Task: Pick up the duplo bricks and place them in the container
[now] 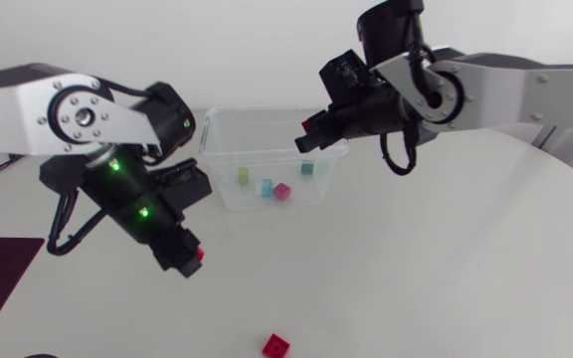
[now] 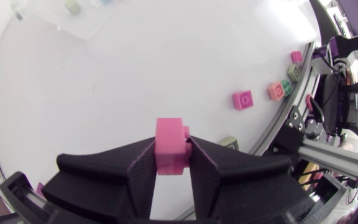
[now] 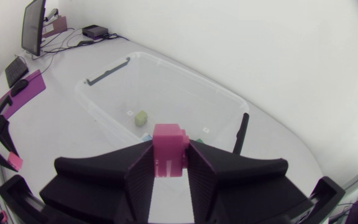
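My left gripper (image 1: 191, 263) hangs low over the table, in front and to the left of the container, shut on a pink duplo brick (image 2: 169, 134) that stands up between its fingers. My right gripper (image 1: 311, 127) is held above the front right part of the clear plastic container (image 1: 222, 179), shut on another pink brick (image 3: 169, 140). Under it the right wrist view shows the container's rim (image 3: 185, 73) and an olive-green brick (image 3: 141, 117) on its floor. Inside the container lie a green brick (image 1: 244, 176), a light blue one (image 1: 264, 187), a pink one (image 1: 282, 191) and a teal one (image 1: 307, 168).
A red brick (image 1: 276, 345) lies loose near the table's front edge. Ahead of the left gripper, the left wrist view shows a pink brick (image 2: 242, 99), a salmon brick (image 2: 275, 91), a green brick (image 2: 288, 85) and an olive brick (image 2: 229, 143) near the table's rim.
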Motion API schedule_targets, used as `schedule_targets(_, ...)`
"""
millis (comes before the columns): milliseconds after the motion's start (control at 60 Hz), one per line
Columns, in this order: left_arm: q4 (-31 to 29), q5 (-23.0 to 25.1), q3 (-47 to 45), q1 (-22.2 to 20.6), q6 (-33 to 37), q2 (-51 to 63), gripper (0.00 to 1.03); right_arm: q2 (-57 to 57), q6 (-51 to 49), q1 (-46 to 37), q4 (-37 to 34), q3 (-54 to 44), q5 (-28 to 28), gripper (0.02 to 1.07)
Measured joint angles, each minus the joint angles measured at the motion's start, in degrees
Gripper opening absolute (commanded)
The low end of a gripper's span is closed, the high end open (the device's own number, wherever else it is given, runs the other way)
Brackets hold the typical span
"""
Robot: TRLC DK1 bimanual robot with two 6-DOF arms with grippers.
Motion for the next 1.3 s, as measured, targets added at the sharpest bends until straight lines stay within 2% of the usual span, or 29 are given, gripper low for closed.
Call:
schedule_targets(33,1.2,0.0,1.1,0.4,0.0,-0.2,0.05,1.7,0.6,-0.3,0.8,0.7,0.0,0.33)
schedule_targets(83,2.9,0.0,2.5,0.9,0.0,-0.3,0.05,4.6,1.0,-0.6,1.9,1.7,0.0,0.35)
schedule_targets(117,4.4,0.0,3.5,1.4,0.0,-0.3,0.05,6.6,1.2,-0.7,2.5,2.6,0.0,0.41)
schedule_targets(233,12.0,0.0,5.2,3.0,0.0,-0.4,0.05,10.3,2.2,-0.7,3.3,4.7,1.4,0.80)
schedule_targets(283,15.5,0.0,6.0,3.8,-0.1,-0.4,0.05,10.4,2.4,-0.7,3.5,5.2,1.7,0.91)
schedule_targets(333,18.0,0.3,7.0,4.6,-0.3,-0.4,0.05,10.0,2.7,-0.7,3.8,5.6,2.0,0.96)
schedule_targets(533,27.1,4.0,14.0,8.3,-2.3,3.0,0.08,3.0,2.9,-0.7,5.6,2.6,2.4,0.97)
schedule_targets(683,33.5,4.5,18.1,9.7,-4.1,9.0,0.09,-6.7,2.9,-0.7,6.3,-4.8,2.4,0.97)
schedule_targets(783,37.6,4.8,19.1,9.8,-4.8,13.6,0.10,-13.7,2.5,0.1,3.5,-11.5,1.6,0.97)
schedule_targets(833,39.0,5.0,19.4,9.8,-4.8,15.3,0.30,-16.1,2.3,1.0,1.2,-13.7,1.1,0.97)
schedule_targets(850,39.3,5.0,19.6,9.8,-4.8,15.9,0.46,-16.9,2.2,1.4,0.4,-14.4,0.7,0.97)
schedule_targets(867,39.6,5.0,19.8,9.8,-4.8,16.4,0.55,-17.9,2.1,1.8,-0.9,-15.3,0.5,0.97)
schedule_targets(883,40.1,5.2,20.2,9.8,-4.8,17.3,0.60,-19.0,1.8,2.5,-2.4,-16.3,0.1,0.97)
schedule_targets(900,40.5,5.2,20.4,9.8,-4.8,17.8,0.83,-19.7,1.7,2.9,-3.5,-16.9,0.0,0.97)
schedule_targets(917,40.8,5.2,20.7,9.8,-4.8,18.4,0.89,-20.6,1.6,3.5,-4.9,-17.6,-0.3,0.97)
schedule_targets(933,41.3,5.2,20.9,9.8,-4.8,18.8,1.00,-21.4,1.3,4.1,-6.2,-18.4,-0.5,0.97)
schedule_targets(1200,42.5,5.2,21.7,10.1,-4.7,19.5,1.00,-28.1,-1.9,15.9,-22.8,-26.6,-1.5,0.97)
schedule_targets(1267,40.3,5.5,21.7,10.1,-3.8,18.1,0.99,-27.9,-2.2,19.6,-26.7,-27.7,-1.5,0.97)
schedule_targets(1300,37.3,6.1,21.6,10.1,-2.7,16.7,0.99,-27.6,-2.2,21.3,-28.2,-27.9,-1.5,0.97)
